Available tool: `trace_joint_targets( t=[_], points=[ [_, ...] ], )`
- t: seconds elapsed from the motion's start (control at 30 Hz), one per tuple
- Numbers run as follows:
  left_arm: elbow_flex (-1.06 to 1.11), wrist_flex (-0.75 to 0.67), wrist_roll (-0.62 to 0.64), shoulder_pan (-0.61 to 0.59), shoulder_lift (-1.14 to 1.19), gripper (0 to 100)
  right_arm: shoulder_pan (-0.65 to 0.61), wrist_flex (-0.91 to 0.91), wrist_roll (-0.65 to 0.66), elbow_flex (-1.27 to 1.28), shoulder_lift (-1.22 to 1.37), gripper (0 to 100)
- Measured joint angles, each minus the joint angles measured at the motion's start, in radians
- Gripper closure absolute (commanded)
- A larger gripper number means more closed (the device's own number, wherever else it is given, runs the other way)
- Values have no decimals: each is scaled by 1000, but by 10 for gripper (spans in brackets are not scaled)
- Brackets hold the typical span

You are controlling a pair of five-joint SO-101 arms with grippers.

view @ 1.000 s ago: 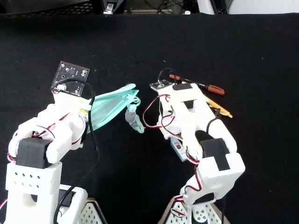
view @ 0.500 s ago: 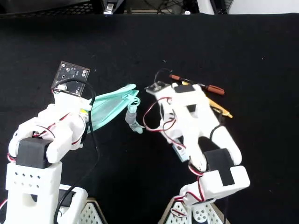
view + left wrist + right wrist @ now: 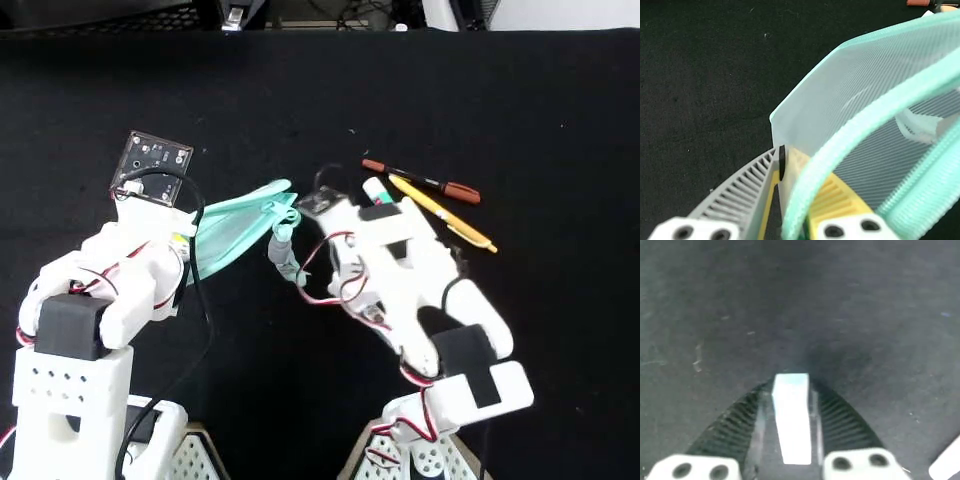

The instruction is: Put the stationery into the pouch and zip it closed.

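My left gripper (image 3: 190,240) is shut on one edge of the teal mesh pouch (image 3: 238,228), which hangs open with its zip pull (image 3: 286,256) dangling toward the other arm. In the left wrist view the pouch (image 3: 875,110) wall is pinched between the grey and yellow fingers (image 3: 745,192). My right gripper (image 3: 790,390) is shut on a small white block with a pale blue end (image 3: 791,415), above bare black cloth. From above, the right gripper (image 3: 371,313) is tucked under its arm, just right of the pouch mouth.
A red-brown pen (image 3: 422,181), a yellow pen (image 3: 442,213) and a white marker (image 3: 377,189) lie on the black tablecloth (image 3: 540,120) beyond the right arm. The cloth's far and right parts are open.
The right hand has turned in place at the block, its top going left, uncovering the white marker and more of the pens. The left arm and pouch have stayed put.
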Motion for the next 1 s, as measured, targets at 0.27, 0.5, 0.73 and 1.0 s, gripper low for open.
trace_joint_targets(
  t=[0.27, 0.5, 0.73, 1.0],
  points=[
    [0, 0, 0, 0, 8, 970, 25, 43, -2, 5, -250, 987],
    [0, 0, 0, 0, 8, 970, 23, 91, -146, 5, -838, 987],
    [0, 0, 0, 0, 8, 970, -166, 3, -215, -72, -1200, 986],
    [0, 0, -2, 5, 8, 970, -427, -299, -224, -75, -1220, 986]
  ],
)
